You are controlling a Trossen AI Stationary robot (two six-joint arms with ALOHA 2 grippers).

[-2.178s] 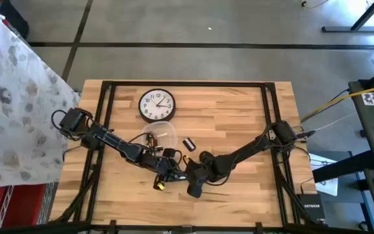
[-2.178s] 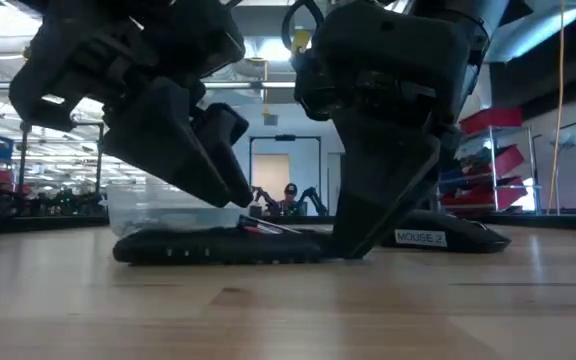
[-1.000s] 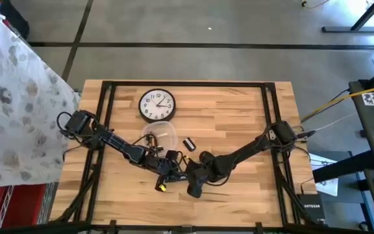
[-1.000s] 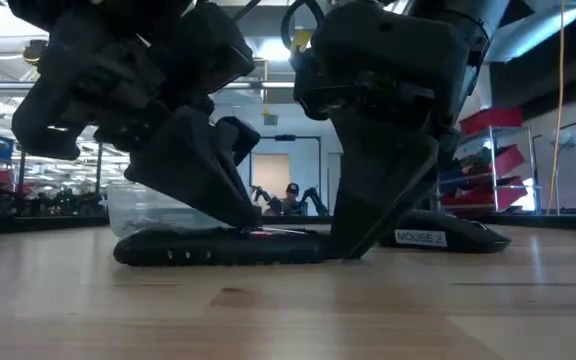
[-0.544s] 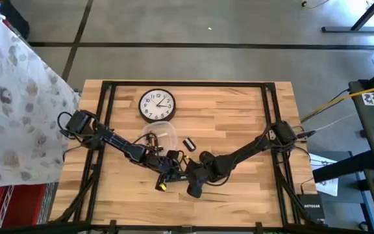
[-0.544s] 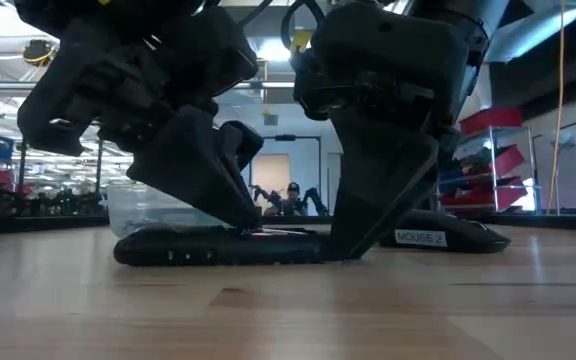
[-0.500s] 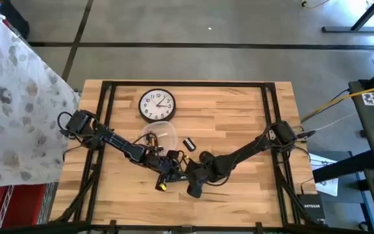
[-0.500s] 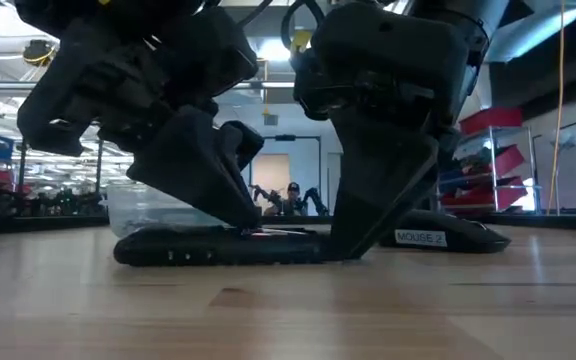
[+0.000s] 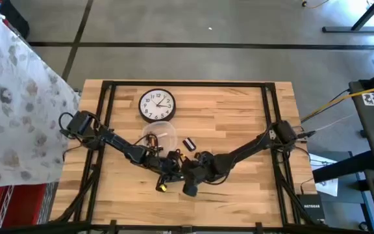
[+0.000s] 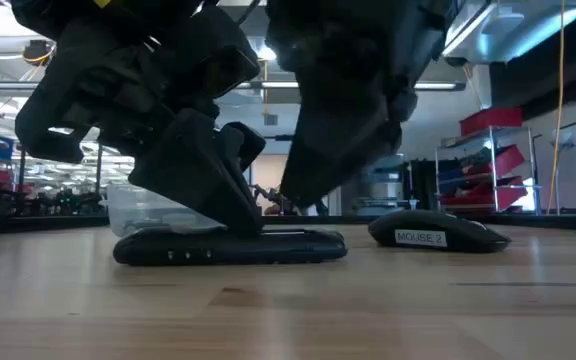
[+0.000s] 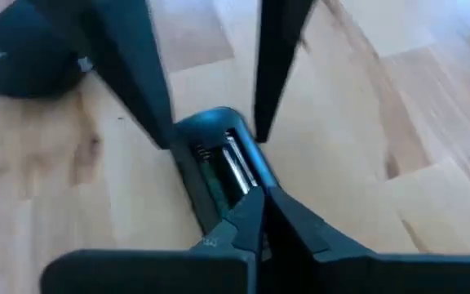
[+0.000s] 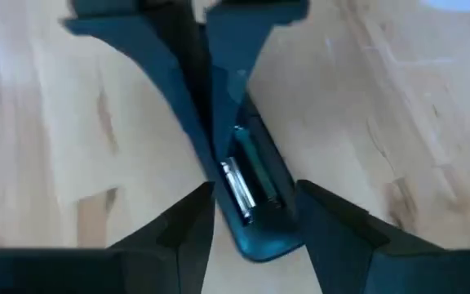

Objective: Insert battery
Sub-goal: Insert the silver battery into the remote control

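A dark remote lies flat on the wooden counter, its battery bay open with a silvery battery seated inside. The left pincer has its fingers pressed together in a narrow wedge, tips down on the remote right at the battery. The right pincer stands wide, one finger on each side of the remote's end; it seems lifted slightly clear of the remote, though that is hard to judge. Beside the remote sits a black mouse. Beyond the remote from the counter's front edge lie a clear bowl and a wall clock.
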